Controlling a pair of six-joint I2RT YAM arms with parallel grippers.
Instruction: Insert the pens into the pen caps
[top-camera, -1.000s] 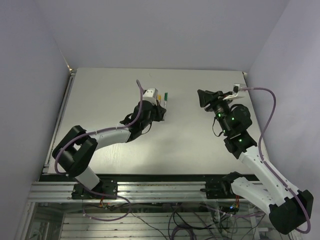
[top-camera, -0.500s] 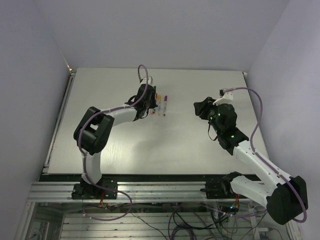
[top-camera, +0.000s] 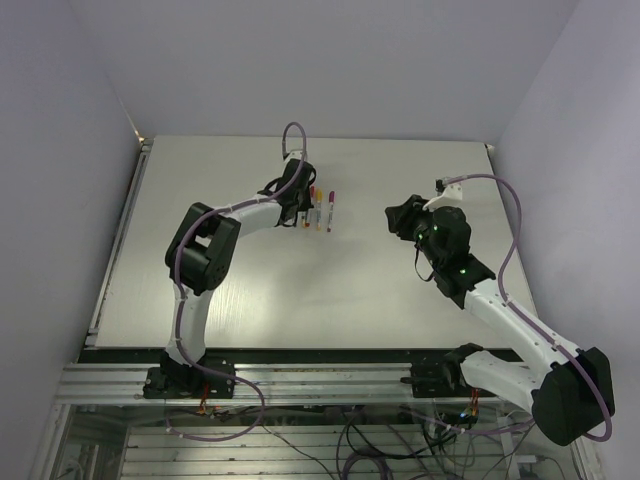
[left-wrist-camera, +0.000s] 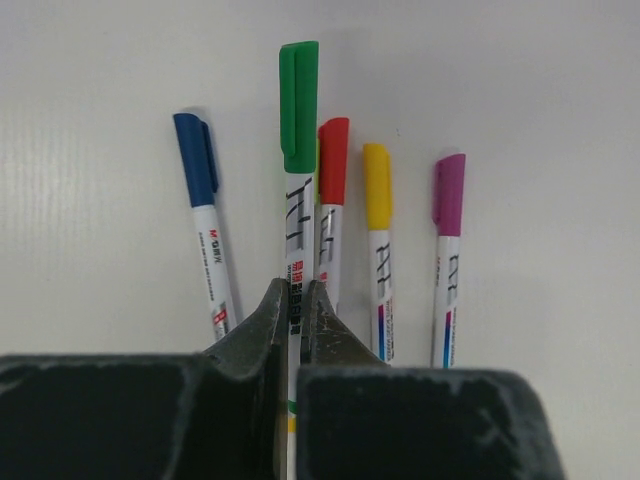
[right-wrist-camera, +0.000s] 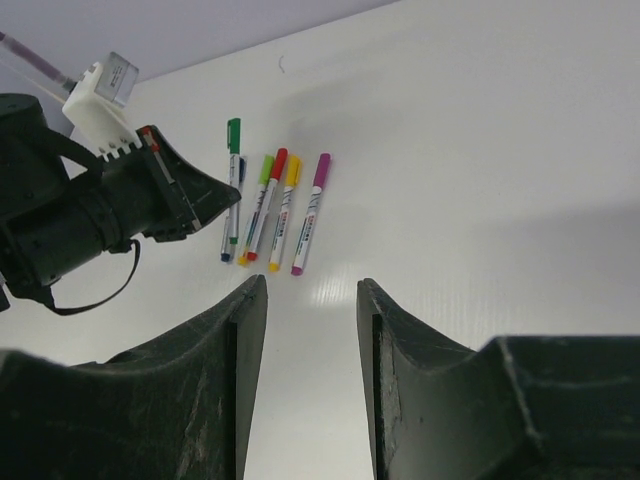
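Six pens counted from the two wrist views, five in one row on the far part of the table (top-camera: 330, 290), left to right: one blue pen (left-wrist-camera: 212, 270), one lime-green pen (left-wrist-camera: 298, 230), one red pen (left-wrist-camera: 328, 250), one yellow pen (left-wrist-camera: 381, 280), one magenta pen (left-wrist-camera: 445, 290); one green pen held in the left pincer. Six pen caps (left-wrist-camera: 298, 105), one on each pen. From the right wrist view, one lime-green pen (right-wrist-camera: 263, 175) between blue and red. Two pincers: left pincer (left-wrist-camera: 298, 290), right pincer (right-wrist-camera: 312, 290).
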